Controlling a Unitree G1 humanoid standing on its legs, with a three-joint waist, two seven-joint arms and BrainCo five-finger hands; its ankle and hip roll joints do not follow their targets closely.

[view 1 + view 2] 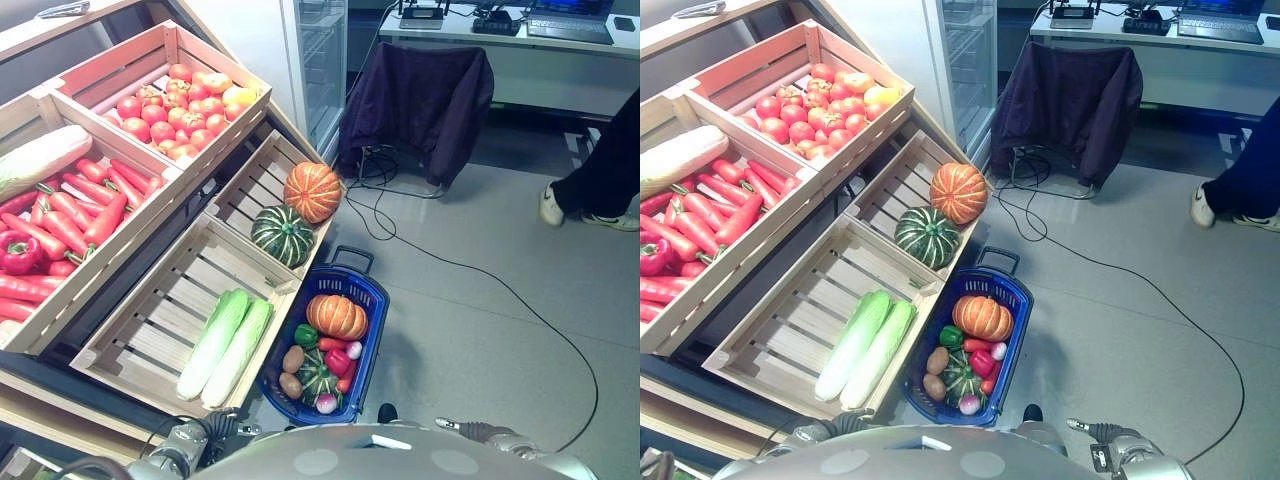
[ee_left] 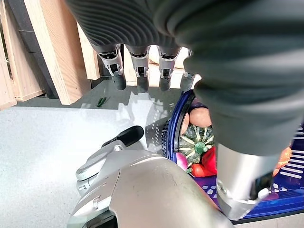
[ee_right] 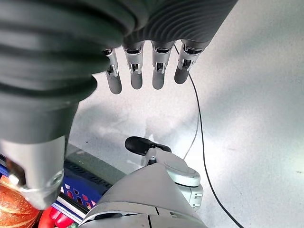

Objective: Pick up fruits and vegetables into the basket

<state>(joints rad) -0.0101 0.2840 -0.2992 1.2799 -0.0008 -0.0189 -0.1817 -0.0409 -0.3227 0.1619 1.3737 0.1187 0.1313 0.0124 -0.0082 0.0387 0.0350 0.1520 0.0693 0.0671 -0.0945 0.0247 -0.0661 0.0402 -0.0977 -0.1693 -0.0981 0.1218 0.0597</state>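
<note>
Both hands empty, so step in hand judged as choosing and reaching for the next item. Best candidates, by judgement: dark green ribbed squash (image 1: 283,235) and orange ribbed pumpkin (image 1: 313,191) in the slatted wooden crate (image 1: 247,190) just beyond the blue plastic mesh basket (image 1: 367,291); short carry, but both broad and round, so a wide wrap from above with thumb opposed, not a fingertip pinch. Two pale green cabbages (image 1: 226,346) in the nearer crate, beside the basket on the left-hand side; long, better gripped mid-length. Basket already well filled with an orange pumpkin (image 1: 337,316), small green squash, red and green peppers and potatoes; lower the next piece onto a free spot rather than dropping. Left hand (image 2: 137,66) hanging low, fingers straight and slightly apart, pointing down; basket just beside and below it. Right hand (image 3: 142,71) likewise relaxed and spread over bare grey floor, basket off to its thumb side.
</note>
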